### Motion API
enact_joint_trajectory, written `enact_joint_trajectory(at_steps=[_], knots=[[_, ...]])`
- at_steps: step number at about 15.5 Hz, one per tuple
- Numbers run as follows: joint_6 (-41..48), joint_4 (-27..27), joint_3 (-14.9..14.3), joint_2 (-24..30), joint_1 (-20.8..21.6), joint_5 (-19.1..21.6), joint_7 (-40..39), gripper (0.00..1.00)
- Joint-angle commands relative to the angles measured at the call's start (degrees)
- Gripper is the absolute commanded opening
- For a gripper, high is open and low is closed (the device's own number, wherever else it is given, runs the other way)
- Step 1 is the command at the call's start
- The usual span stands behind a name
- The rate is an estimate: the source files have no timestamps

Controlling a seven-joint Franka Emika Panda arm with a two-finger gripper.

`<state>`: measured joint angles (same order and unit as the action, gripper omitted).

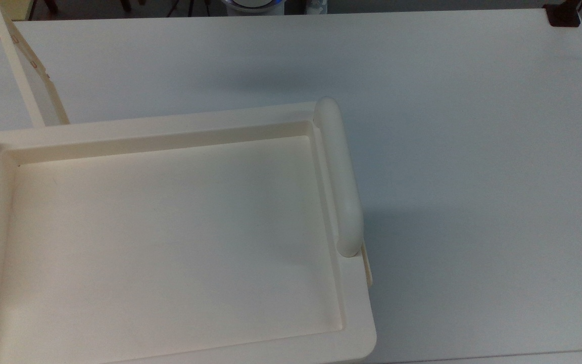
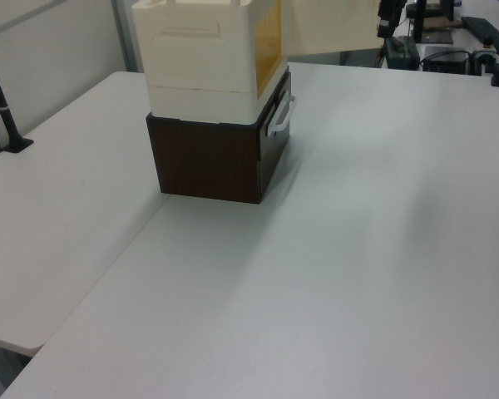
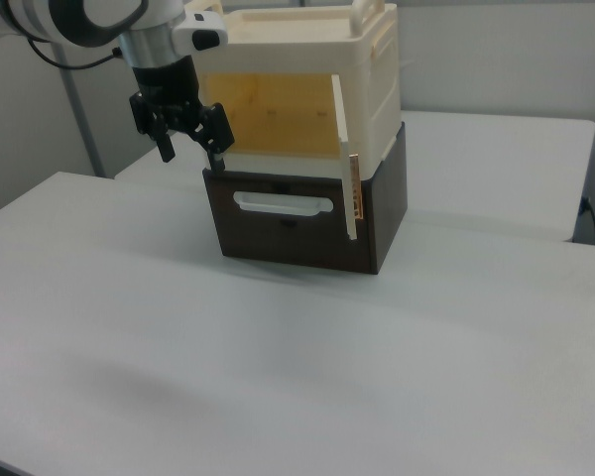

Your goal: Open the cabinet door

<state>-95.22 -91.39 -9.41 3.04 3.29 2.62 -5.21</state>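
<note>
The cabinet is a cream box standing on a dark brown box; its recessed top and a bar handle face up in the top view. The cabinet door stands swung out, edge-on in the right view, with copper spots down its edge, and the yellowish inside is exposed. The door angles off the top view's upper left and reaches right of the cabinet as a flat panel in the left view. My gripper hangs open and empty by the opening's left side in the right view.
The dark brown box carries a white drawer handle on its front. A wide white table spreads around the stack. A dark clamp sits at the table's far corner, and a black post stands at the left view's left.
</note>
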Motion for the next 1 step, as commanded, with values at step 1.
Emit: enact_joint_trajectory(at_steps=[1], knots=[[-0.41, -0.19, -0.25, 0.39, 0.66, -1.04, -1.2, 1.0]])
